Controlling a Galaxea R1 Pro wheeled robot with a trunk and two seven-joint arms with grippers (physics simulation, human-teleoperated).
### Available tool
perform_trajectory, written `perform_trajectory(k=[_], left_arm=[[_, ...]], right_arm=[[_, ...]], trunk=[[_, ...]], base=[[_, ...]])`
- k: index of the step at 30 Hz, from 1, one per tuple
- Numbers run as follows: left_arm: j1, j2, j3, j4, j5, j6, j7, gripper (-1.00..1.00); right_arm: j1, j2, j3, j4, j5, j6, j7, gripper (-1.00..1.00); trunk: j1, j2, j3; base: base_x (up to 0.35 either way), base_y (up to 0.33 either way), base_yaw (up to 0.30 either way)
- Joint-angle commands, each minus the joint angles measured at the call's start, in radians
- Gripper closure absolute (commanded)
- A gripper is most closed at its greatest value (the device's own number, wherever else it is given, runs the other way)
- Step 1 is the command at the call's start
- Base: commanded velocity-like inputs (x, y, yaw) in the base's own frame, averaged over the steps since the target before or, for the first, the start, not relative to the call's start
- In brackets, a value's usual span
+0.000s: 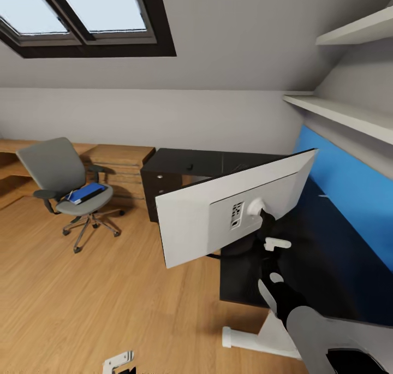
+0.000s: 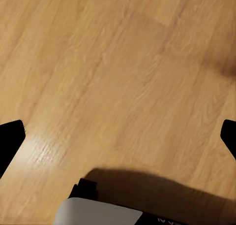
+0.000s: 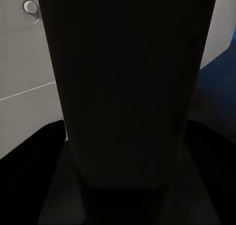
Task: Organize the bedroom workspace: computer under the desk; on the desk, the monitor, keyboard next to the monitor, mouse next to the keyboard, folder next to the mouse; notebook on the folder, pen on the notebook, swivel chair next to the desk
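Right, my right claw (image 1: 268,237) seems clamped on the tilted wide white-backed monitor's (image 1: 218,213) black stand; it could tip off the glossy black table (image 1: 327,265)

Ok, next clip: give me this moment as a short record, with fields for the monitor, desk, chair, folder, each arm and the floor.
monitor: white back faces the camera, tilted, over the desk's near end
desk: glossy black top, drawer unit at the far end
swivel chair: grey, on the floor left of the desk, apart from it
folder: blue, lying on the chair seat
right gripper: at the monitor's stand; jaw state hidden
left gripper: open over bare wooden floor
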Motion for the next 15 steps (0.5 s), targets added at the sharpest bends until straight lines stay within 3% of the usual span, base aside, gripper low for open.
perform_trajectory(k=[1, 8, 15], left_arm=[[-0.001, 0.0, -0.003, 0.002, 0.005, -0.004, 0.004, -1.0], [-0.001, 0.0, -0.003, 0.01, 0.006, -0.005, 0.004, -1.0], [-0.001, 0.0, -0.003, 0.011, 0.006, -0.005, 0.003, -1.0]], right_arm=[[-0.001, 0.001, 0.002, 0.001, 0.003, -0.001, 0.0, 1.0], [-0.001, 0.001, 0.002, 0.001, 0.003, -0.001, 0.0, 1.0], [-0.001, 0.001, 0.002, 0.001, 0.003, -0.001, 0.0, 1.0]], trunk=[[0.0, -0.001, -0.001], [0.0, -0.001, -0.001], [0.0, -0.001, -0.001]], base=[[0.0, 0.0, 0.199], [0.0, 0.0, 0.154], [0.0, -0.102, 0.026]])
